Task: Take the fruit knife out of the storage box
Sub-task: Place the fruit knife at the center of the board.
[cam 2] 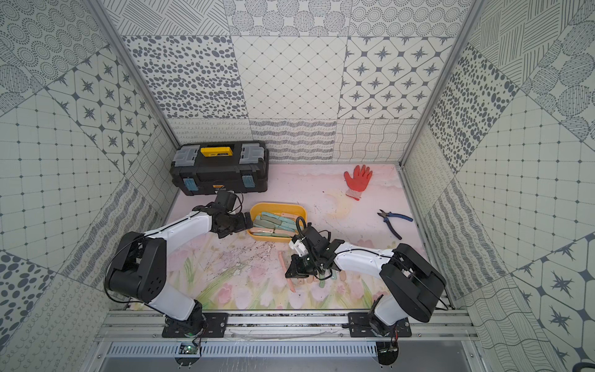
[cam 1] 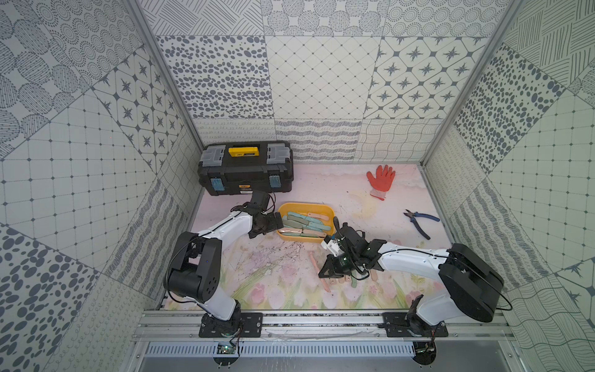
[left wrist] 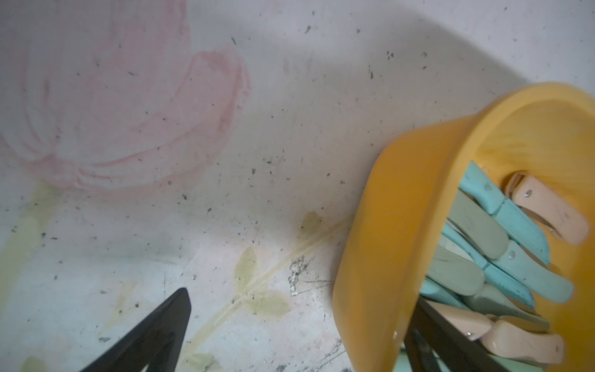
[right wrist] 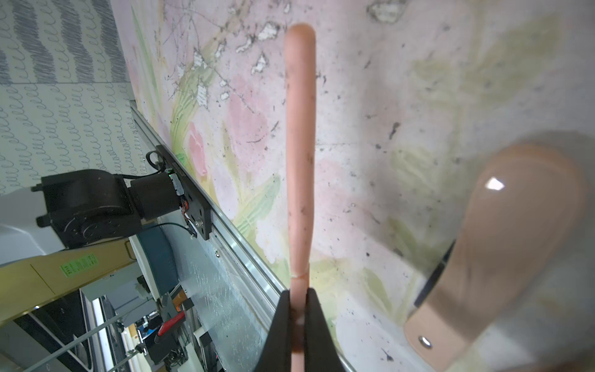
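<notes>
Your right gripper (right wrist: pixel 297 293) is pinching a pink fruit knife (right wrist: pixel 299 145) edge-on; your left gripper (left wrist: pixel 301 302) is spread wide, straddling the storage box (left wrist: pixel 386 225) wall, one finger inside.

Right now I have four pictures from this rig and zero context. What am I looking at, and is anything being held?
Two white robot arms are mounted at the near edge of a table. Each ends in a two-finger gripper.

The two wide pictures come from one overhead camera pair, so they show nearly the same scene. The two close-ups come from cameras on the arms' wrists.

On the table are a yellow storage box holding pastel fruit knives, a black toolbox, an orange glove and blue-handled pliers. There are also loose knives by the right arm.

The left gripper is open, with one finger inside the box and one outside. The right gripper is shut on a pink fruit knife, seen edge-on.
</notes>
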`<state>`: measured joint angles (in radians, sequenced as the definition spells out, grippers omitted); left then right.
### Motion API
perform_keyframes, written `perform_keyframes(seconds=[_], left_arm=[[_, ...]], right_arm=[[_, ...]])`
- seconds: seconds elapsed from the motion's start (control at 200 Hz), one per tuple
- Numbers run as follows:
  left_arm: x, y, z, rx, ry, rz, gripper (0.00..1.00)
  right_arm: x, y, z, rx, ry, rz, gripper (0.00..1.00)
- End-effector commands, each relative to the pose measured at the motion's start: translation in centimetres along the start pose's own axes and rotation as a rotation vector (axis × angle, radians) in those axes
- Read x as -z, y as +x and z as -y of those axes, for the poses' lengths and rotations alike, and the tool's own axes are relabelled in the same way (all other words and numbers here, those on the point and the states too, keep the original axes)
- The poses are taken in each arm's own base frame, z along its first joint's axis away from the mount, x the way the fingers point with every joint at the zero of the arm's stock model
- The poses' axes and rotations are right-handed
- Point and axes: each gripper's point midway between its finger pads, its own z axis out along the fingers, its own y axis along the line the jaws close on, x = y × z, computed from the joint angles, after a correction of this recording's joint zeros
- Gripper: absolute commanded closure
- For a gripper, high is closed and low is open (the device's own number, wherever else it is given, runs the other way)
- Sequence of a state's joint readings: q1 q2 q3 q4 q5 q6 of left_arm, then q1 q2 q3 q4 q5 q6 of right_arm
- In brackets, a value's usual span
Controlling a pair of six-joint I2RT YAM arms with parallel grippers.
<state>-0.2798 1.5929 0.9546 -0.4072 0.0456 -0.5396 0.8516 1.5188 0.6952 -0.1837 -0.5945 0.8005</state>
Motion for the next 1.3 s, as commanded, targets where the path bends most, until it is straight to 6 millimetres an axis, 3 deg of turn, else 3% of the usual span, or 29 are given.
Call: perform_keyframes(seconds=[0.0,0.47,0.645,0.74,0.865,1.106,1.291], left_arm=[[0.3,-0.3,0.3,0.001,0.013,0.008,0.01],[0.1,-0.3,0.2,-0.002,0.007,0.003,0.01],[0.1,-0.3,0.2,0.0,0.006,0.004,0.01],[0.1,-0.3,0.2,-0.001,0.005,0.004,0.01],[-0.1,-0.3,0.2,-0.001,0.005,0.001,0.01],[0.0,-0.4,0.2,-0.001,0.004,0.004,0.01],[0.0,-0.3,0.1,-0.001,0.002,0.002,0.01]], right_arm=[[-0.8,-0.8,0.0,-0.071,-0.025,0.037,1.0],[-0.9,-0.4,4.2,-0.211,0.148,0.078,0.98],[-1.2,0.1,5.2,-0.239,0.19,0.057,0.93],[-1.2,0.3,5.5,-0.245,0.201,0.047,0.86],[-1.1,0.4,5.3,-0.233,0.206,0.038,0.8],[-0.8,0.1,4.5,-0.21,0.189,0.042,0.77],[1.4,-0.7,2.4,-0.143,0.197,0.079,0.7]])
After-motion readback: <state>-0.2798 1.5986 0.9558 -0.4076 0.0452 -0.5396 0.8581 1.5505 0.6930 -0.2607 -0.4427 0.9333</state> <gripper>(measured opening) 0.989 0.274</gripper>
